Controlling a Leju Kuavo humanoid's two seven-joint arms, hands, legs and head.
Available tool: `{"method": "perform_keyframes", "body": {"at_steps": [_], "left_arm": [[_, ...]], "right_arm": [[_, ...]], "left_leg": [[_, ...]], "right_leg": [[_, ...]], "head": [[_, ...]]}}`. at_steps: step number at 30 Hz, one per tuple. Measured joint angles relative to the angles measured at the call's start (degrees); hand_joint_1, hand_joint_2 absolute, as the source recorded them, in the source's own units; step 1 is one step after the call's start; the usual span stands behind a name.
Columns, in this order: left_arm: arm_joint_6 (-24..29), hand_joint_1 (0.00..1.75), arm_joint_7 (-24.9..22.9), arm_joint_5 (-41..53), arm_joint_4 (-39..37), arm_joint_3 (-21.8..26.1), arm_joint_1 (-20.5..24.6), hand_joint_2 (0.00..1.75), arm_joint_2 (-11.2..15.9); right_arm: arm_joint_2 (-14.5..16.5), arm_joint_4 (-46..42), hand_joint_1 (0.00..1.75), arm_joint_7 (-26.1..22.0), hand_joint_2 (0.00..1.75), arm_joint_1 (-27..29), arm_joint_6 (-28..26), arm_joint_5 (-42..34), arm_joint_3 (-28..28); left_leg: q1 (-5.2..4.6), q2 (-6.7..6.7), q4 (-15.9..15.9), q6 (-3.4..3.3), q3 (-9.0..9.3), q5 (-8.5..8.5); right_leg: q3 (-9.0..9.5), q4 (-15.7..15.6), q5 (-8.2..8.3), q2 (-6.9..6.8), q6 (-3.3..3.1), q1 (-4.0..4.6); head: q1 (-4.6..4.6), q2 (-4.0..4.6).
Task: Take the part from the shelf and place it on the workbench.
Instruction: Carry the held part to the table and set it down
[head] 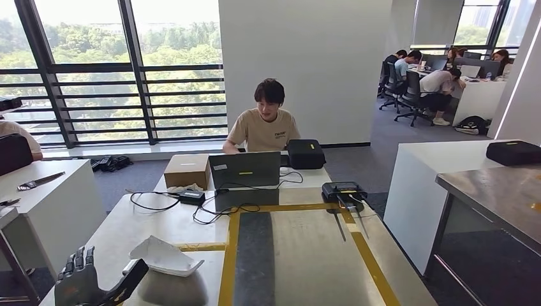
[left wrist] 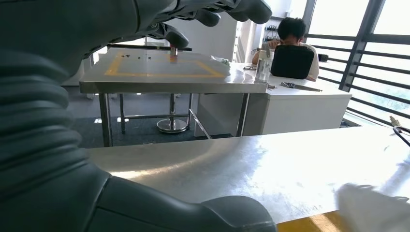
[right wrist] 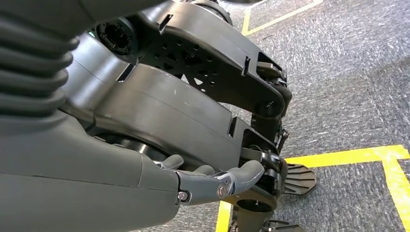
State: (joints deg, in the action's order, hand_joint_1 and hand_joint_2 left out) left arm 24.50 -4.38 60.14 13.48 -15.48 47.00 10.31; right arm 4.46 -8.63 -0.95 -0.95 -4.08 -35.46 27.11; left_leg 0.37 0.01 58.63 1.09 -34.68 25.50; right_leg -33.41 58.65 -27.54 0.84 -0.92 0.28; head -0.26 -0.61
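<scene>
1. I see one left hand (head: 86, 280) at the near-left corner of the workbench (head: 300, 255), fingers spread upward, thumb out to the right. It holds nothing.
2. One white part (head: 164, 256) lies on the workbench just right of that hand. The thumb tip is very close to its near edge; I cannot tell whether they touch. In the left wrist view the part (left wrist: 372, 208) is a white blur at the edge, apart from the thumb (left wrist: 183, 212).
3. Right hand (right wrist: 212, 183) hangs low above the grey carpet (right wrist: 348, 72), fingers slightly curled and apart, nothing in them.
4. The workbench has one yellow tape rectangle (head: 229, 255) marked on the steel top.
5. At the far end: one laptop (head: 245, 169), one cardboard box (head: 187, 170) to its left, one black case (head: 305, 153) to its right, one black device with two antennas (head: 344, 190), and one power brick (head: 191, 197) with loose cables.
6. One person (head: 264, 121) sits behind the laptop. Five more people sit at desks far right.
7. One white table (head: 44, 197) to the left, one white counter (head: 440, 172) to the right with a second black case (head: 513, 152) on it.
</scene>
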Motion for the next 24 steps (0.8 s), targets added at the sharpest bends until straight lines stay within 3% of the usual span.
{"method": "perform_keyframes", "body": {"at_steps": [11, 16, 24], "left_arm": [[1.22, 0.0, 2.1, -0.03, 0.07, 0.8, -0.01, 0.0, 0.19], [4.36, 0.0, 5.94, -2.77, 0.34, 2.58, 0.05, 0.0, 0.16], [7.25, 0.0, 9.45, -5.2, 1.37, 6.56, 1.99, 0.0, 0.17]], "right_arm": [[0.0, 0.0, 0.0, 0.0, 0.0, 0.0, -0.02, 0.03, 0.91], [0.02, 0.0, 0.0, 0.25, 0.0, 0.01, -0.44, -0.26, 1.22], [0.59, 0.0, 0.0, 0.26, 0.0, 0.0, -1.11, -0.9, 1.26]], "left_leg": [[0.0, 0.0, 0.0, 0.0, 0.0, 0.0], [-0.03, 0.0, 0.06, -0.04, -0.01, 0.03], [-0.46, -0.01, 0.31, -0.66, -0.04, 0.26]], "right_leg": [[0.0, 0.0, 0.0, -0.01, 0.0, 0.0], [-0.01, -0.02, 0.01, -0.01, 0.03, -0.04], [0.11, -0.11, 0.06, -0.01, 0.61, -0.48]], "head": [[0.0, 0.0], [0.0, 0.0], [-0.03, 0.0]]}}
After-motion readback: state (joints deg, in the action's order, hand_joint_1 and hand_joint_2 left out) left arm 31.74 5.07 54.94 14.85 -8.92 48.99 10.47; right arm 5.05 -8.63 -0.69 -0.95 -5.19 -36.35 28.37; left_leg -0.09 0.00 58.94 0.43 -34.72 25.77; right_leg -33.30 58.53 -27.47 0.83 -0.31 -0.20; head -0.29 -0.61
